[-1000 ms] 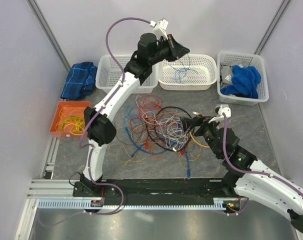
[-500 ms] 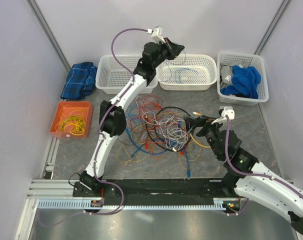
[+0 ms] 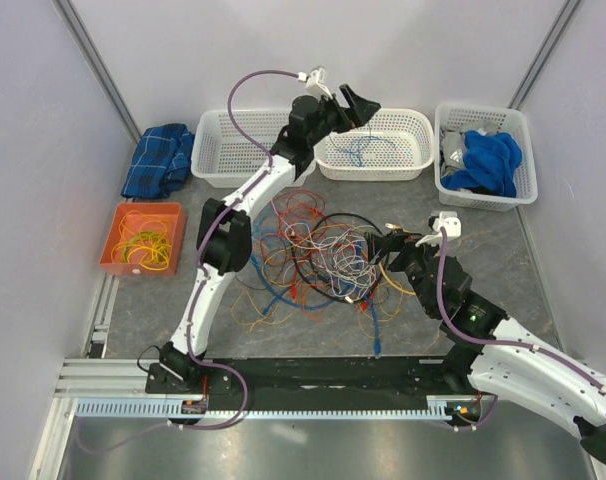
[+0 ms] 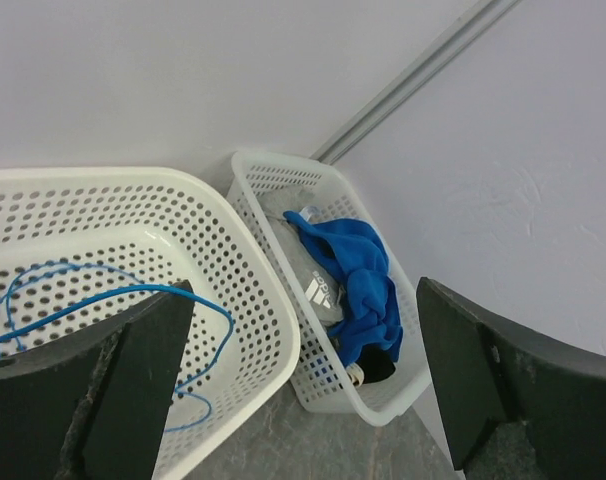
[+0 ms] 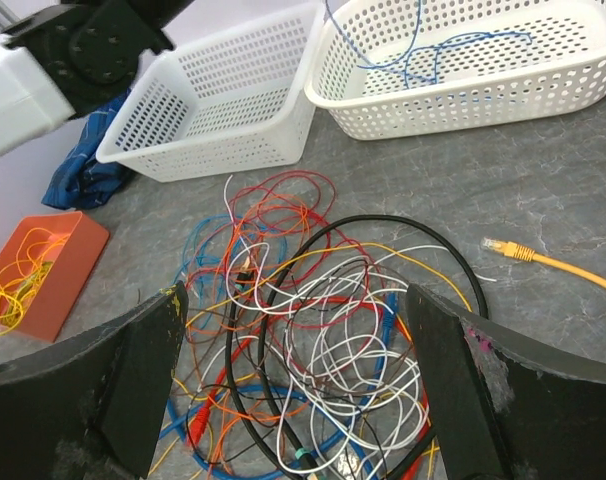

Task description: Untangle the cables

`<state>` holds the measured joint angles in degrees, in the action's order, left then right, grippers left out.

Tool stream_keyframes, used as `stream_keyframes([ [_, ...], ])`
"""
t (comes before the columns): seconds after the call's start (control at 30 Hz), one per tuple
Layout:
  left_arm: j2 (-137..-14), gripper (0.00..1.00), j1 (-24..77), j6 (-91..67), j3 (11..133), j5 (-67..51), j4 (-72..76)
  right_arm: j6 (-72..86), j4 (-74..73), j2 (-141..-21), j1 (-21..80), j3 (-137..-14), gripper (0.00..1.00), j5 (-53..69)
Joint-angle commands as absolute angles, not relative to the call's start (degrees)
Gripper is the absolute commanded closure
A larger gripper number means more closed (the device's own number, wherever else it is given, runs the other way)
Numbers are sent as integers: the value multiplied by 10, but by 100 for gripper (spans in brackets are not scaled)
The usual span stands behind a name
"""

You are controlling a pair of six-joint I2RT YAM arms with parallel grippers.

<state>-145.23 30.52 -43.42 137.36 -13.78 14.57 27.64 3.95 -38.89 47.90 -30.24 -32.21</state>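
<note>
The cables (image 3: 318, 255) lie in a jumble of red, orange, blue, white and yellow wires with one thicker black loop (image 5: 423, 235) on the grey table. My right gripper (image 3: 383, 245) hangs open just right of the jumble. In the right wrist view its jaws (image 5: 295, 300) stand wide over the white and red strands, holding nothing. My left gripper (image 3: 358, 103) is raised over the middle white basket (image 3: 373, 175) and open (image 4: 303, 290). One blue wire (image 4: 83, 300) hangs from my left gripper into that basket.
An empty white basket (image 3: 205, 140) stands back left. A third basket (image 3: 483, 203) with a blue cloth (image 4: 363, 280) is back right. An orange tray (image 3: 110, 240) of yellow wires and a plaid cloth (image 3: 158, 160) sit at the left. A yellow plug end (image 5: 508, 250) lies right of the jumble.
My left gripper has opened above the middle basket and come down; the blue wire still hangs from it into the basket. The right arm has barely shifted.
</note>
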Motion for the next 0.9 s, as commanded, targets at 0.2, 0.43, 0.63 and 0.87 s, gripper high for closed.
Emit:
stream_keyframes([
  [0.2,-1202,0,324,-354,1194,-47,85,295,70,-410,480,-279,2,-337],
  [0.43,-1360,0,318,-394,1440,-136,-44,333,50,-370,480,-268,2,-323],
  [0.63,-1146,0,329,-396,1145,39,-64,294,25,-371,480,-275,2,-313],
  [0.87,-883,0,337,-407,691,154,-58,306,74,-444,480,-251,2,-273],
])
